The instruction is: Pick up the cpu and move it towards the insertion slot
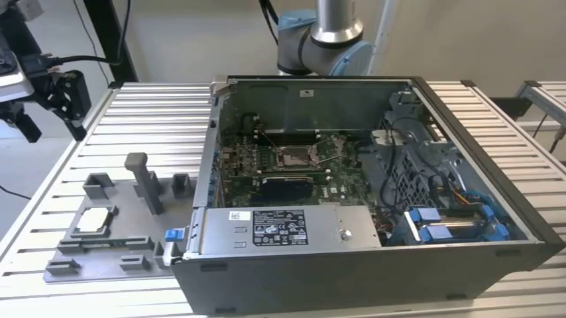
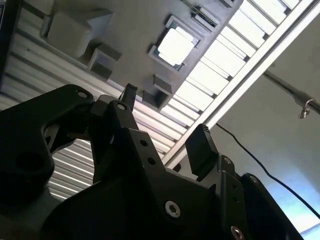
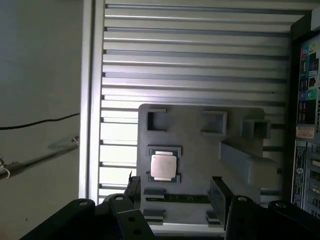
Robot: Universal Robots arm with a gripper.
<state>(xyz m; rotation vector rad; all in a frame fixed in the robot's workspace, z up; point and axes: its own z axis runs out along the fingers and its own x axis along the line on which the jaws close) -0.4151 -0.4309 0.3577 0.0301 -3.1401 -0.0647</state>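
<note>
In the exterior view, the cpu (image 1: pixel 95 222) lies flat in a shallow square seat on a grey fixture plate (image 1: pixel 132 248). The plate rests on the slatted metal table (image 1: pixel 150 106), at the exterior view's left. Just beside the plate, towards the exterior view's right, stands an open computer case (image 1: pixel 372 265). The insertion slot (image 1: pixel 296 157) sits on the board inside it, its metal frame around a dark centre. The black pincer (image 1: pixel 53 132) hangs at the exterior view's far left, above the table's edge and well apart from the cpu. Its fingers are spread wide with nothing between them. The arm (image 1: pixel 320 40) rises behind the case.

In the second wrist view, the pincer (image 2: pixel 165 120) is wide and empty, and the cpu (image 2: pixel 175 46) shows bright in its seat beyond the fingertips, apart from them.

In the first wrist view, the cpu (image 3: pixel 163 166) rests in its seat on the fixture plate (image 3: pixel 200 150). The pincer (image 3: pixel 175 187) is parted wide and does not touch it. The slatted table (image 3: pixel 195 65) stretches beyond, and the computer case (image 3: pixel 305 125) stands beside the plate.
</note>
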